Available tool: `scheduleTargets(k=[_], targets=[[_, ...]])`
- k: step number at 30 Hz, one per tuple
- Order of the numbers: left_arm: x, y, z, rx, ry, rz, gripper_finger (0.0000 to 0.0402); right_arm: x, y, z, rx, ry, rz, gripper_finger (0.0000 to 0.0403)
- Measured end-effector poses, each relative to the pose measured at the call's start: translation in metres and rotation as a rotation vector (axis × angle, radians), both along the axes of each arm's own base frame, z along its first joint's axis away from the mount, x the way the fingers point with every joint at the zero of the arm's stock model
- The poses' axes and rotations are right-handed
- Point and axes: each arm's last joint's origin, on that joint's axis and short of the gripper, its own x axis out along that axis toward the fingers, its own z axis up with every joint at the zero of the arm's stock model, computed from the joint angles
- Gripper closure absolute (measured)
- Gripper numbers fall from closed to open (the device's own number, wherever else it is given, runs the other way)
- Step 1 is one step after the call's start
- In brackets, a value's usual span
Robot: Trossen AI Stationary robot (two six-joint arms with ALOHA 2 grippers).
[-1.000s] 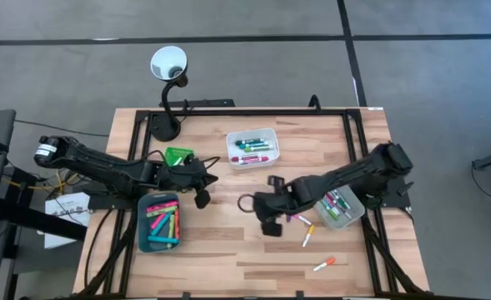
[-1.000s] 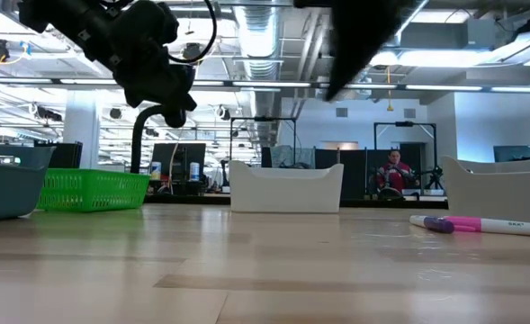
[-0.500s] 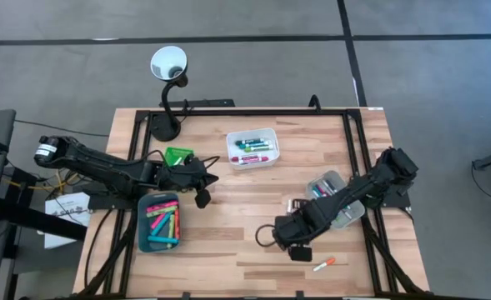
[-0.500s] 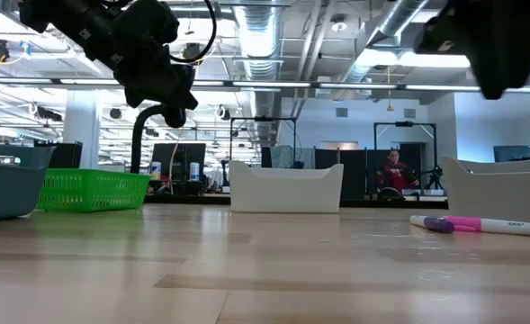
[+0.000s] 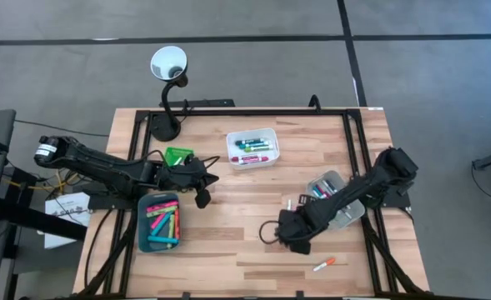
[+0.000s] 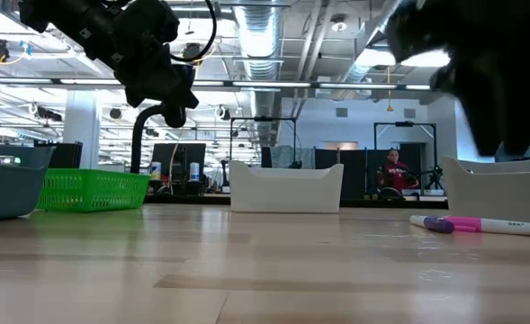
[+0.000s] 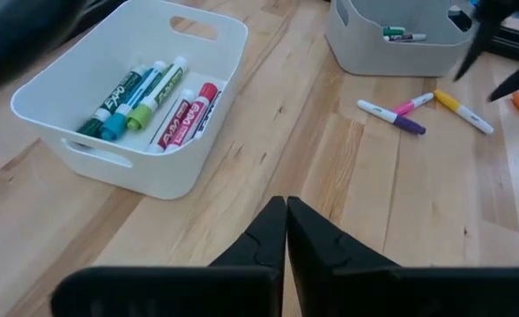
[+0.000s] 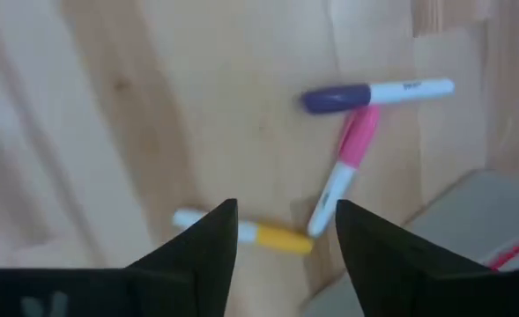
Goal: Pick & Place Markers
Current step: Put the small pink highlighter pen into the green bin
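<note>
My right gripper (image 5: 293, 239) is open above the table, near the clear grey tray (image 5: 335, 202). In the right wrist view its fingers (image 8: 208, 246) stand on either side of a yellow-capped marker (image 8: 261, 234) lying on the table below, without touching it. A pink marker (image 8: 347, 167) and a purple marker (image 8: 374, 92) lie just beyond it. An orange marker (image 5: 324, 264) lies nearer the front edge. My left gripper (image 7: 285, 220) is shut and empty, waiting above the table beside the teal tray (image 5: 159, 221), which holds several markers.
A white tray (image 5: 252, 147) with several markers stands at the far middle, and a small green tray (image 5: 178, 156) at the far left. A desk lamp (image 5: 168, 65) rises at the far edge. Bare wood lies between the two arms.
My right gripper has gone from the table's middle toward the near edge and a little to the right, coming over the loose markers beside the grey tray. In the low view the arm has swept to the right. The markers have stayed where they were.
</note>
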Motion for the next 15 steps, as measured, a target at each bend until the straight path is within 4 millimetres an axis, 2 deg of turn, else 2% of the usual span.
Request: scheduleTargets(k=[5,11,15], targets=[[0.000,0.000,0.000,-0.001,-0.004,0.000,0.0392,0.008,-0.023,-0.021,0.037,-0.022,-0.007,0.0226],[0.001,0.000,0.001,-0.036,-0.019,0.021,0.0392,0.004,-0.054,-0.038,0.059,0.070,-0.096,0.0249],[0.001,0.000,0.001,-0.036,-0.021,0.021,0.0392,0.003,-0.065,-0.048,0.088,0.077,-0.131,0.0266]])
